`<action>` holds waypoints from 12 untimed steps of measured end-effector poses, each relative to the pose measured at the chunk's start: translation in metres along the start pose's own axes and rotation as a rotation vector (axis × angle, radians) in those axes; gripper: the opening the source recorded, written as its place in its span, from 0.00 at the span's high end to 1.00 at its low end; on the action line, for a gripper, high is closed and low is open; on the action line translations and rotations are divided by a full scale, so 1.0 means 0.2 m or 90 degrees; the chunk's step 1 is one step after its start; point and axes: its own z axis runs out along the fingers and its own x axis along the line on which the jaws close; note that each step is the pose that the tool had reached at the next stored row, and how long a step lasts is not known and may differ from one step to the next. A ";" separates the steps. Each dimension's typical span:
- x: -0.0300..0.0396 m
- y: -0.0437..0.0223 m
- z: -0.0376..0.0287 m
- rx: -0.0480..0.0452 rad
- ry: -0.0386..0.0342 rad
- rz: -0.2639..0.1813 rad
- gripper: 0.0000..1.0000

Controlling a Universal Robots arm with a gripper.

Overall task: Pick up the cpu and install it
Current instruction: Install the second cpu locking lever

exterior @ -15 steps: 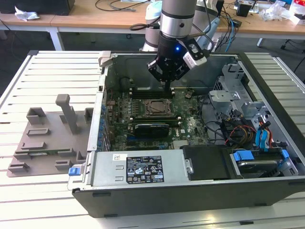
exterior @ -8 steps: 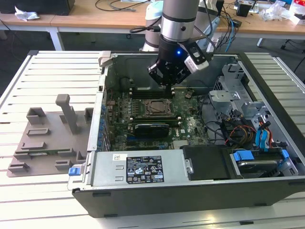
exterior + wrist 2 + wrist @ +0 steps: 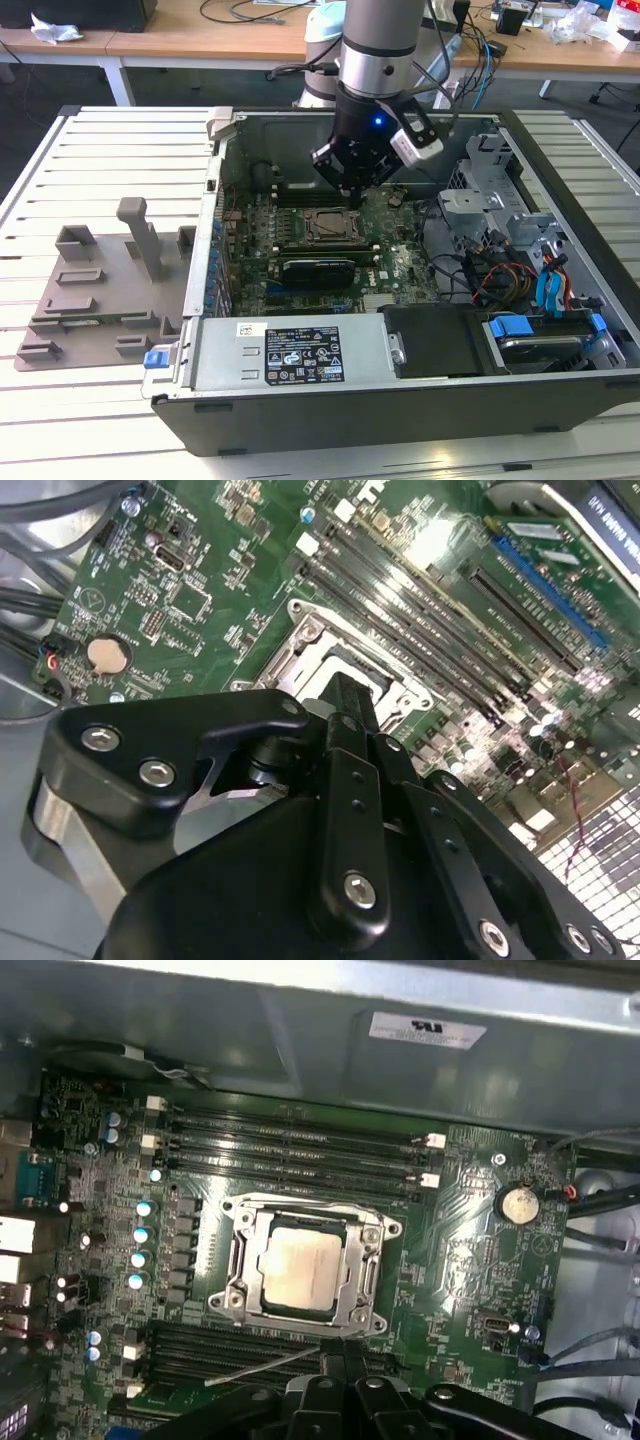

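Open computer case [image 3: 560, 390] lying on its side on the slatted counter [image 3: 100, 160], motherboard [image 3: 480, 1250] facing up. CPU [image 3: 305, 1268] seated flat inside the metal-framed socket [image 3: 240, 1260] at the motherboard's middle, pale silvery top plate showing through the frame's opening in the first wrist view. Hand [image 3: 352, 190] hovering just above the socket in the exterior view, apart from the CPU, holding nothing visible. Black linkage of the hand [image 3: 345, 810] close over the socket [image 3: 345, 675] in the second wrist view; fingers seemingly drawn close together there, though cannot tell for sure whether wide or narrow. Memory slots [image 3: 290, 1145] running along both long sides of the socket, all but one empty. Coin cell battery [image 3: 518, 1203] on the board, well apart from the socket. Long black expansion card [image 3: 318, 268] just beside the socket in the exterior view. Grey plastic fixture tray [image 3: 95, 290] on the counter outside the case, toward the exterior view's left.
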 end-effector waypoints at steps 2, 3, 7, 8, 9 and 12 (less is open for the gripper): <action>0.002 -0.015 0.001 0.0000 0.0000 0.000 0.89; 0.003 -0.027 0.002 0.0000 0.0000 0.000 0.89; 0.011 -0.085 0.006 -0.0030 -0.0003 0.000 0.89; 0.015 -0.100 0.008 -0.0089 -0.0011 0.000 0.89; 0.022 -0.116 0.009 -0.0257 -0.0033 0.000 0.89; 0.041 -0.156 0.014 -0.0729 -0.0095 -0.001 0.89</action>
